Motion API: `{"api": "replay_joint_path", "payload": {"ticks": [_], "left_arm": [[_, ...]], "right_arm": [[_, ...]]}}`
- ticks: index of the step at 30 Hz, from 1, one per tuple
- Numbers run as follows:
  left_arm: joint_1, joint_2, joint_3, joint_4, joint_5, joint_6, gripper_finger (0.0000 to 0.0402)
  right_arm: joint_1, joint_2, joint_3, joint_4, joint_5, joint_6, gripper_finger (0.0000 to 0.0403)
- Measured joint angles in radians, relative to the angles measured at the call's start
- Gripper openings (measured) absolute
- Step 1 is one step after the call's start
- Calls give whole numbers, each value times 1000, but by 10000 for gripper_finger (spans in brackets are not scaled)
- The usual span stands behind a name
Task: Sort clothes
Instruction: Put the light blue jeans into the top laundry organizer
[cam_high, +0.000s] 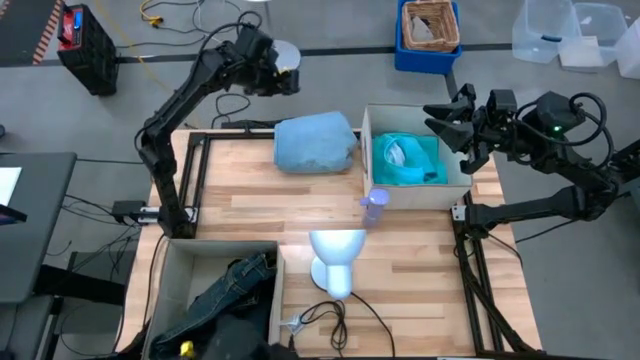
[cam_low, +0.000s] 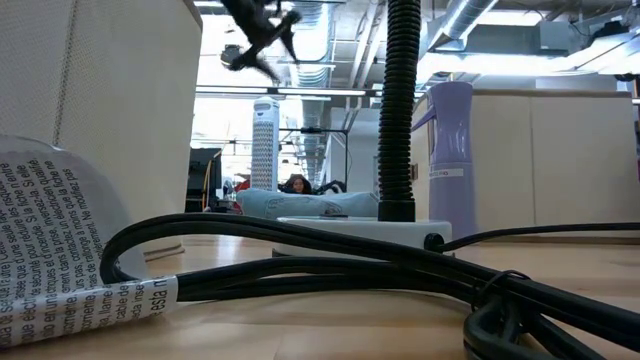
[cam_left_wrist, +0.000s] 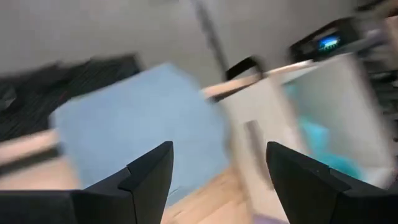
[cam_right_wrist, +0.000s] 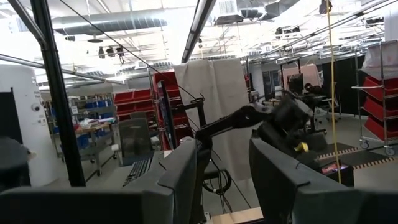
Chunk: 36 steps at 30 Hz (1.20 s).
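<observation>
Pale blue garment (cam_high: 316, 144) on the light striped wood table (cam_high: 420, 260), bright teal shirt (cam_high: 412, 160) in a cream box (cam_high: 368, 150), dark blue-green jeans (cam_high: 232, 290), lilac bottle (cam_high: 374, 207), white desk lamp (cam_high: 335, 262), both arms black.

The pale blue garment (cam_high: 316, 143) lies bunched in a soft mound on the wooden table, at its far edge, just beside a white box. Inside that box sits the bright teal shirt (cam_high: 410, 160) — crumpled. The dark blue-green jeans (cam_high: 232, 292) fill another box at the near left corner — rumpled, with the black garment (cam_high: 235, 334) beside them.
</observation>
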Motion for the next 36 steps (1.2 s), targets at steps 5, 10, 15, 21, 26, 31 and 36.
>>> {"api": "replay_joint_path", "payload": {"ticks": [5, 10, 15, 21, 26, 31, 36], "left_arm": [[30, 2, -130, -24, 45, -23, 251], [29, 3, -252, 21, 67, -56, 251], [38, 3, -342, 21, 69, -72, 251], [56, 3, -403, -12, 101, -78, 251], [54, 3, -404, -12, 118, -45, 251], [55, -9, -372, -19, 182, -18, 251], [65, -10, -257, -32, 160, 14, 251]], "right_arm": [[0, 0, 0, 0, 0, -1, 162], [0, 0, 0, 1, 1, -15, 162], [0, 0, 0, 0, 1, -16, 162], [0, 0, 0, -1, 1, -17, 162], [0, 0, 0, -4, 1, -19, 162], [0, 0, 0, -9, 0, -10, 162], [0, 0, 0, -19, 1, -7, 162]]}}
